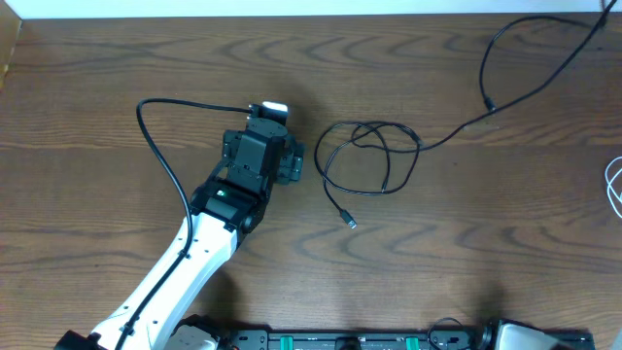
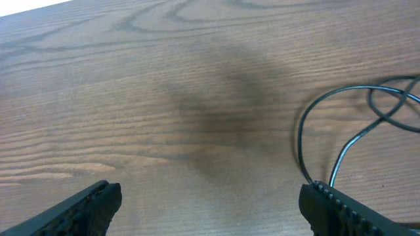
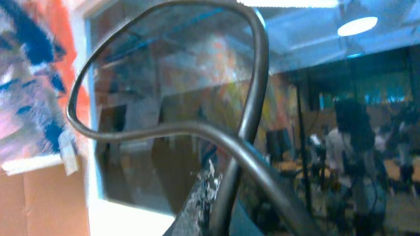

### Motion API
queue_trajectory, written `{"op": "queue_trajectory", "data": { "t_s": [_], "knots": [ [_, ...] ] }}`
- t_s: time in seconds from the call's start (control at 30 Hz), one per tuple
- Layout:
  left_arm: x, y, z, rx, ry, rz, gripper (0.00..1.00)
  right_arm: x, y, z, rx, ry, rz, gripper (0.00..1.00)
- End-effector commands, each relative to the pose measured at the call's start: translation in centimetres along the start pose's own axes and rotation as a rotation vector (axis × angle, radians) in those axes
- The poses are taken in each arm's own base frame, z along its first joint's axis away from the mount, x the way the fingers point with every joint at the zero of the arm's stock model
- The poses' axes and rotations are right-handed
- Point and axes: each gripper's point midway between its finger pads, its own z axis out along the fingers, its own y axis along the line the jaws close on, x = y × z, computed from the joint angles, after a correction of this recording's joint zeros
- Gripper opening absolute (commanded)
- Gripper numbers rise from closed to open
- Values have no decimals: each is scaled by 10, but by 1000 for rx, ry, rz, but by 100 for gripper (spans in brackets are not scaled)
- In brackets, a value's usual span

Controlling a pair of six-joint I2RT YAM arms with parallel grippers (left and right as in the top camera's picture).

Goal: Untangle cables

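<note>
Black cable (image 1: pixel 386 160) held up by right hand, its coil on bench (image 1: pixel 97 78), just right of left hand (image 2: pixel 210 206)

Left hand spread wide, pinching nothing, bare bench between its fingers; nearest cable loop lies close by its right finger. Cable's plug end (image 1: pixel 352 225) lies toward the front edge. White cable (image 1: pixel 614 185) sits at the far right edge, well apart. Right hand (image 3: pixel 207 196) pressed together, aimed off the bench

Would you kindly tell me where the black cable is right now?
In the overhead view, the black cable lies coiled on the table, just right of centre, beside the open left gripper, its tail running to the far right corner.
</note>
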Motion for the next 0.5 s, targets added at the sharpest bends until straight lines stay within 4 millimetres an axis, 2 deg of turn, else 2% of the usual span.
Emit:
{"op": "queue_trajectory", "data": {
  "t_s": [0.0,0.13,0.23,0.33,0.47],
  "knots": [
    [-7,3,-4,-10,-18,-10,91,-28,-15,8,15,-50,48,1],
    [-7,3,-4,-10,-18,-10,91,-49,-18,17,-10,-90,81,1],
    [-7,3,-4,-10,-18,-10,91,-52,-12,23,-62,-77,88,1],
    [-7,3,-4,-10,-18,-10,91,-41,-13,26,-85,-28,103,1],
    [-7,3,-4,-10,-19,-10,91,-14,-31,28,-30,67,153,1]
  ]
}}
